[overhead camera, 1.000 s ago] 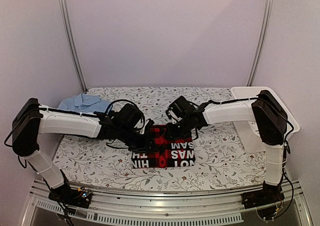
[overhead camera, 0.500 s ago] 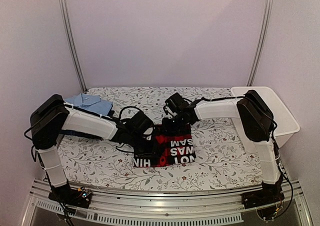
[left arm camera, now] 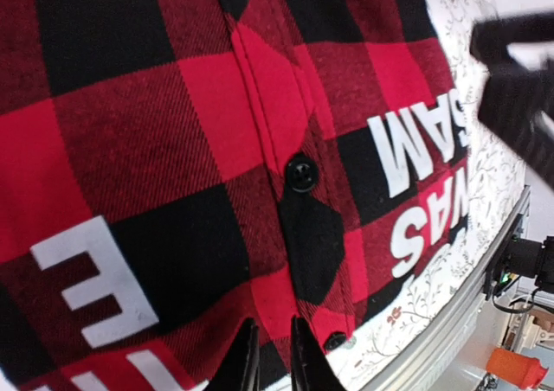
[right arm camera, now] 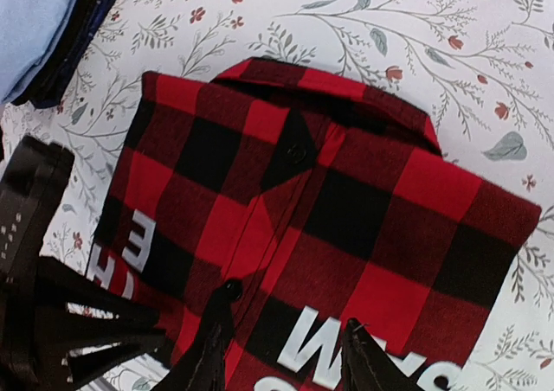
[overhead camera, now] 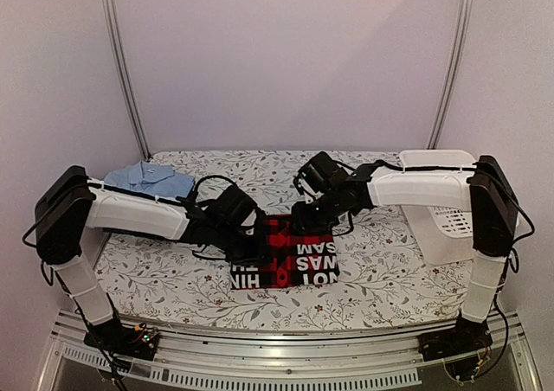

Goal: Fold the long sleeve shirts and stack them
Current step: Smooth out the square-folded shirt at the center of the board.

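Red-and-black flannel shirt (overhead camera: 284,254) lies folded under both grippers, long axis left-right; right gripper (right arm camera: 290,311) stands apart above it, left gripper (left arm camera: 270,358) nearly together at its edge

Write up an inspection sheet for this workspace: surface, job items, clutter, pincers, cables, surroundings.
Surface: floral table cover, lying flat.
Job's things: flannel shirt folded at front centre; light blue collared shirt folded at far left, lying on a dark navy garment.
Clutter: white plastic basket at the right edge.
Pincers: left pincer has its fingers close together at the flannel shirt's edge, grip unclear; right pincer is open above the flannel shirt, holding nothing.
Cables: black cables looped at both wrists.
Surroundings: pale walls, two metal poles, rail along the near edge.
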